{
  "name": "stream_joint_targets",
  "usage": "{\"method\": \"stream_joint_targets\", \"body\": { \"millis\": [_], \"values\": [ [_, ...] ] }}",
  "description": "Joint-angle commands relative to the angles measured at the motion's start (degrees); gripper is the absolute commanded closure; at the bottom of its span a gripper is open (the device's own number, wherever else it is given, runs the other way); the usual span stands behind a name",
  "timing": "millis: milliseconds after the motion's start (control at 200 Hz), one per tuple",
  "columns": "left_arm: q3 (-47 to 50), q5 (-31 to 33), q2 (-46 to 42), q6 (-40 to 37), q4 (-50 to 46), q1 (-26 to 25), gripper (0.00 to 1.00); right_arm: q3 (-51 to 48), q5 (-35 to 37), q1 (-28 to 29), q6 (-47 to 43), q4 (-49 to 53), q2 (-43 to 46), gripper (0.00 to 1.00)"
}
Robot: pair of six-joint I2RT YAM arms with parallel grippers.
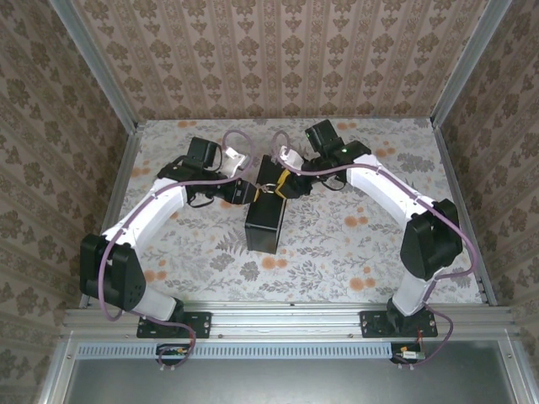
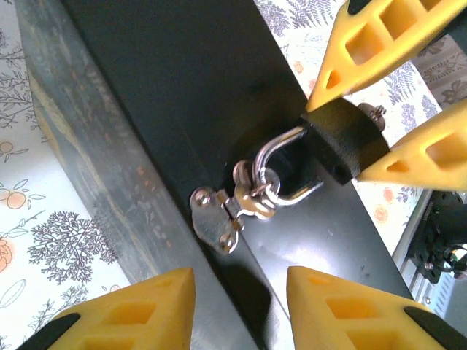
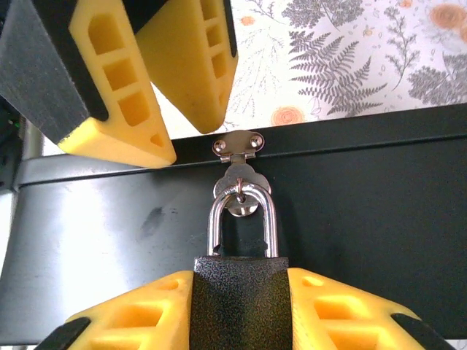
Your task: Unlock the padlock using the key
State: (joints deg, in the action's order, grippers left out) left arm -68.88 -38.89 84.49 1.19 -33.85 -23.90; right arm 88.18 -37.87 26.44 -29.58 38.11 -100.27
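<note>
Hanging padlock (image 3: pixel 237 306): black, with its silver loop through the little metal latch (image 3: pixel 237 146) on the box's side.
My right gripper (image 3: pixel 241 281): two yellow fingers squeeze the padlock's body.
My left gripper (image 2: pixel 241 281): fingers apart, just beside the latch, holding nothing I can see.
Box (image 3: pixel 365 219): black, sitting on the flowery floor (image 3: pixel 350 58).

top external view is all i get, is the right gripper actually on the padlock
Observer: Yes. The right gripper has its fingers pressed on both sides of the black padlock.
Operator: is it hanging on the box
Observer: Yes, its shackle passes through the hasp on the box.
Operator: and the left gripper
Observer: Open, nothing between its fingers, with the hasp just ahead of them.
</note>
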Motion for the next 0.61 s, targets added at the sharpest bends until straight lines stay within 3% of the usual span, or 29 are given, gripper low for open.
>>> {"method": "stream_joint_targets", "body": {
  "millis": [0, 230, 600],
  "values": [
    [-1.61, -2.17, 0.23, -1.37, 0.14, 0.46, 0.61, 2.54, -8.07, -2.09, 9.34, 2.82, -1.01, 0.77],
    [-2.17, -2.80, 0.30, -1.32, 0.71, 0.43, 0.61, 3.60, -15.24, -5.03, 31.05, 0.76, -5.42, 0.78],
    [-3.21, -3.36, -0.33, -1.74, 0.12, -0.04, 0.61, -10.59, -12.82, -8.13, 71.87, -16.40, -0.72, 0.77]
  ]
}}
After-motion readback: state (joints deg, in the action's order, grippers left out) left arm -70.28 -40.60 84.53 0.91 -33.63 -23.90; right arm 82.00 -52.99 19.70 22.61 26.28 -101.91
